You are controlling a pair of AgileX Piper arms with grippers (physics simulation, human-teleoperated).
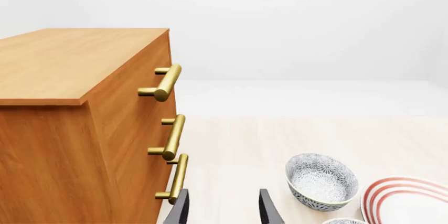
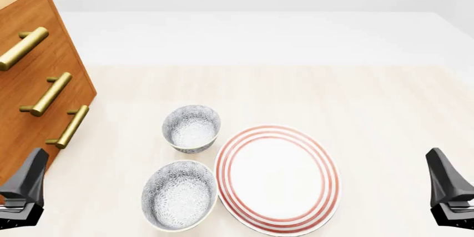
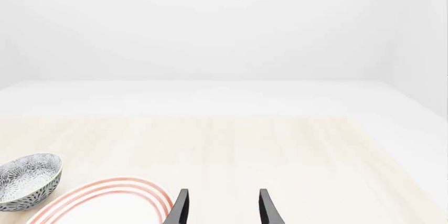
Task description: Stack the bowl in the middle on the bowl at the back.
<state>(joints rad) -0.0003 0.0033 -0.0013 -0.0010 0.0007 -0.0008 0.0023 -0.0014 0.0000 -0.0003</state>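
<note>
My arms wait at the near edge, jaws spread and holding nothing.

The table point(image 2: 385, 98) runs pale and wide ahead of me. On its left stands the cabinet point(image 2: 30, 90), three brass handles point(image 2: 50, 94) down its front. The plate point(image 2: 278, 178), red-ringed, lies near the middle. Just left of it, rims almost touching, sits the middle bowl point(image 2: 179, 195), speckled grey, upright. Beyond it, close behind, stands the back bowl point(image 2: 192, 128), narrower and deeper. My left gripper point(image 1: 222, 211) and right gripper point(image 3: 222, 209) both hang apart from the dishes, fingers parted.
</note>
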